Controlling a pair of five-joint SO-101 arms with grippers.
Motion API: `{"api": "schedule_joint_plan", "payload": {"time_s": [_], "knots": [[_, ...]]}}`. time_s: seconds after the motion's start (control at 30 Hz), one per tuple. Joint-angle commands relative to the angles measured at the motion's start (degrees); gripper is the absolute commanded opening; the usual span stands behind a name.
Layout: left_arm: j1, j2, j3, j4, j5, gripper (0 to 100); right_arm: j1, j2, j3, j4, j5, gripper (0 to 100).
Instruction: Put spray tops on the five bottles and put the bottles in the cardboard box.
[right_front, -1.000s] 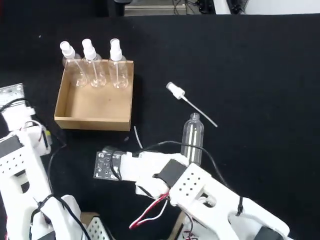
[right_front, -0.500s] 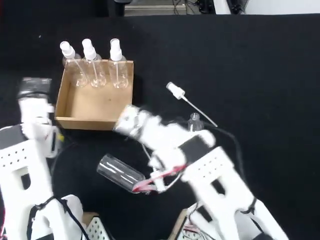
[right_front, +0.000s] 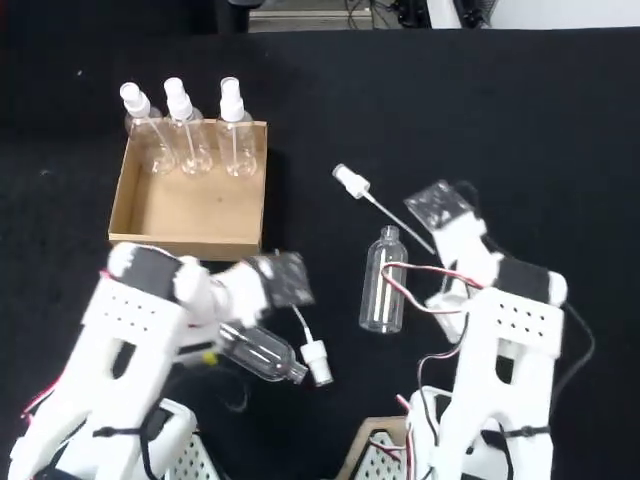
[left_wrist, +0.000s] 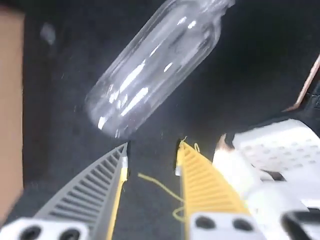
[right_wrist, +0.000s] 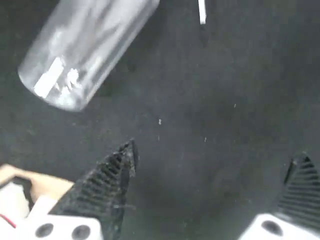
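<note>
Bottle (right_front: 384, 285), clear and cylindrical; box (right_front: 190, 212), brown cardboard

Three capped bottles (right_front: 185, 140) are standing inside the cardboard box (right_front: 190, 215), along its far wall. A fourth bottle (right_front: 258, 350) is lying on its side — a spray top (right_front: 318, 362) resting just beside its neck. The fifth bottle (right_front: 384, 285) is sitting uncapped, a second spray top (right_front: 352, 182) lying near.
</note>
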Motion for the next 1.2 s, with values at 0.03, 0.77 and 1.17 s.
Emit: {"api": "schedule_joint_plan", "payload": {"time_s": [0.03, 0.77, 1.17], "knots": [[7.7, -0.7, 6.8, -11.7, 4.6, 24, 4.1, 0.0, 0.6, 0.0, 2.5, 41.7], [8.7, -0.6, 23.9, -36.1, -3.2, 28, 4.2, 0.0, 0.2, 0.4, 2.1, 41.7], [11.3, -1.4, 25.1, -26.3, -3.0, 7, 3.9, 0.0, 0.0, 0.4, 2.0, 41.7]]}}
